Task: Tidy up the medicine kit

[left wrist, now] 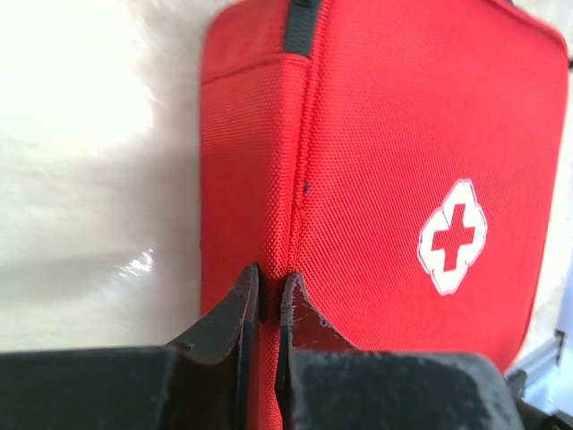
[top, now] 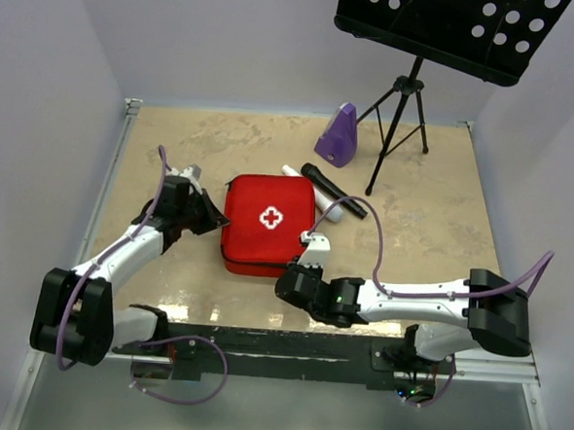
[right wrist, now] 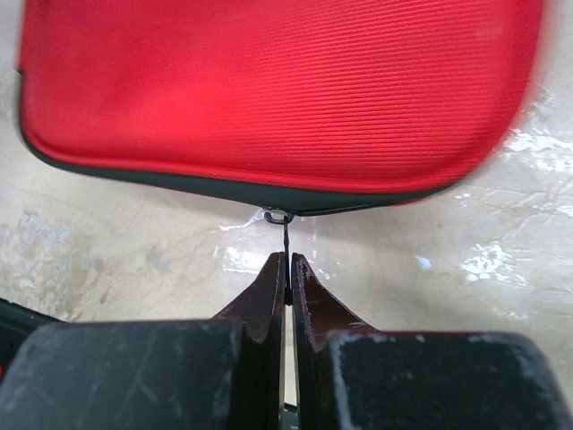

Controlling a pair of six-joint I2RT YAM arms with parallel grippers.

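Left hand [left wrist: 270,274]: my fingers are drawn almost together, pinching the raised seam along the left edge of the medicine kit [top: 267,224]. Only a thin strip of red fabric shows between them.
Right hand [right wrist: 288,260]: my fingers are pressed together on the zip pull [right wrist: 286,235], a thin dark strand that hangs from the slider on the kit's near edge. Its lower end disappears between my fingertips.
Medicine kit: a square red soft case lying flat on the worktop [top: 432,234], a little left of centre. It sits between my two hands, and its cover lies down over the body.
White cross emblem [top: 270,217]: sits at the middle of the kit's upper face, turned toward the overhead camera.
Zip line [right wrist: 224,186]: a dark band that runs under the red cover along the near edge. It looks closed where the right wrist view shows it.
Microphone [top: 333,191]: black and slender, lying at an angle just beyond the kit's far right corner.
White stick [top: 292,172]: lies beside the microphone. Its kind cannot be told.
Metronome [top: 338,137]: a purple wedge standing upright near the far edge of the worktop, well apart from the kit.
Music stand [top: 445,25]: a black perforated tray on a tripod at the far right, just beside the metronome.
Worktop: a beige, mottled surface with a glossy near edge, enclosed by pale walls.
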